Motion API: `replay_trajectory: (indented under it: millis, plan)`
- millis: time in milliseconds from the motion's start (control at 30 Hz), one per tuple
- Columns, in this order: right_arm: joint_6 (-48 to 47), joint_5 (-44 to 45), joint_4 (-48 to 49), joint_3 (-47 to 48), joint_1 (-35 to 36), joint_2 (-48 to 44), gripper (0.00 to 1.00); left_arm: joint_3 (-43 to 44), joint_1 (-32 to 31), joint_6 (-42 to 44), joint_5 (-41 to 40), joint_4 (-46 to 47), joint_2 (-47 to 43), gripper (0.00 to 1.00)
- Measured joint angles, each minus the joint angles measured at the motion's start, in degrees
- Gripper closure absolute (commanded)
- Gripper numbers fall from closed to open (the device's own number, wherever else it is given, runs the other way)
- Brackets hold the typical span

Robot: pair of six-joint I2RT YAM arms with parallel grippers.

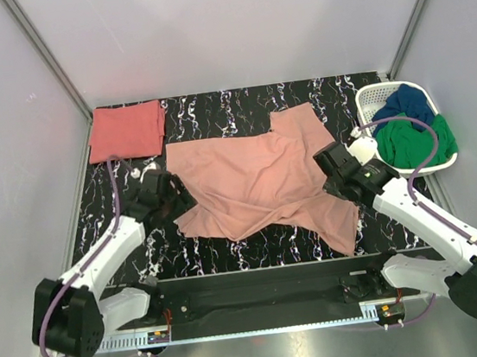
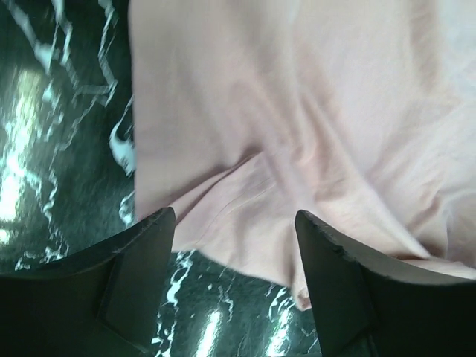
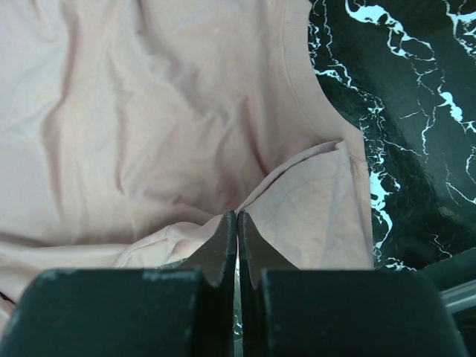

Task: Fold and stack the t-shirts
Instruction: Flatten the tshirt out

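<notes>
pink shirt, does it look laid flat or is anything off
The pink shirt lies crooked and rumpled, its near edge bunched and folded over. The red shirt at far left is neatly folded.

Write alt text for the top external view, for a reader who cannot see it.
A crumpled pale pink t-shirt lies on a black marbled table, the left gripper at its left edge and the right gripper on its right side. A folded coral-red t-shirt sits at the far left corner; a white basket at the right holds blue and green clothes.
</notes>
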Motion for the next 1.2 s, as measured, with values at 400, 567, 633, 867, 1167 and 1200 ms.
replay_trajectory:
  millis: [400,567,633,867,1167,1200]
  plan:
    - [-3.1,-2.1,3.3,-0.7,0.0,0.0,1.00,15.3,-7.0,7.5,-4.5,-7.4,18.8,0.39]
    - [-4.0,-2.6,4.0,-0.7,0.0,0.0,1.00,15.3,-8.4,7.5,-3.1,-7.3,22.8,0.37]
    - [-4.3,-2.9,4.7,-1.1,0.0,-0.1,1.00,15.3,-9.2,7.4,-2.8,-7.1,24.4,0.38]
    - [-5.2,-3.5,5.8,-2.0,0.0,-0.1,1.00,15.3,-10.6,6.8,-2.6,-7.6,25.8,0.88]
    - [-5.5,-3.2,6.5,-3.2,0.0,-0.2,1.00,7.8,-11.1,3.1,-3.5,-10.2,4.1,0.95]
    - [-5.5,-3.1,6.5,-3.5,0.0,-0.2,1.00,5.4,-11.2,2.2,-3.0,-10.2,0.5,0.93]
